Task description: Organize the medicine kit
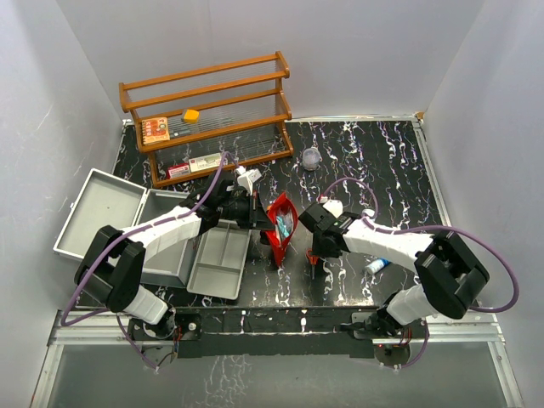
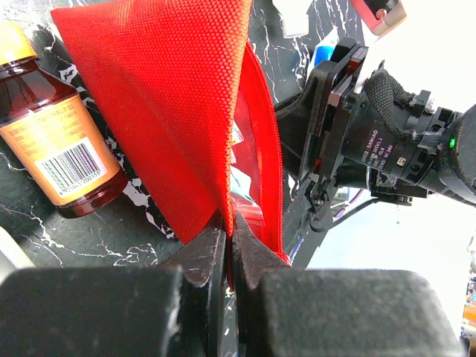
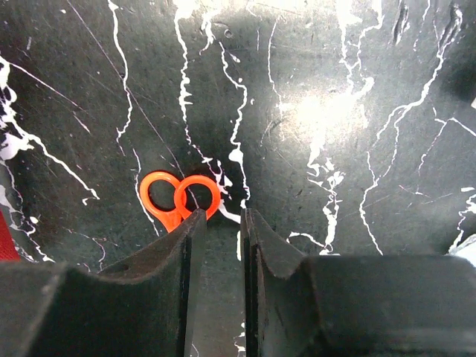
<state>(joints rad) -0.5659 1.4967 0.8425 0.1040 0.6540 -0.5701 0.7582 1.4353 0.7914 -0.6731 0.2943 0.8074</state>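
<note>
One medicine kit (image 1: 100, 211), one red pouch (image 1: 281, 228), one wooden rack (image 1: 223, 119), at least two bottles.

Only the orange finger rings (image 3: 181, 199) show — whatever they belong to lies behind the right tool (image 3: 223, 216). The brown bottle (image 2: 56, 141) is cut off top-left; the red pouch (image 2: 171, 97) hides most of its contents.

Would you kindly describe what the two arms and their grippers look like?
Both arms have white links, as on the left arm and right arm, joined by bulky black joints. A purple cable loops along each. The left gripper and right gripper have matte black, wedge-shaped fingers. White lettering and a small green light mark the right arm's wrist.
</note>
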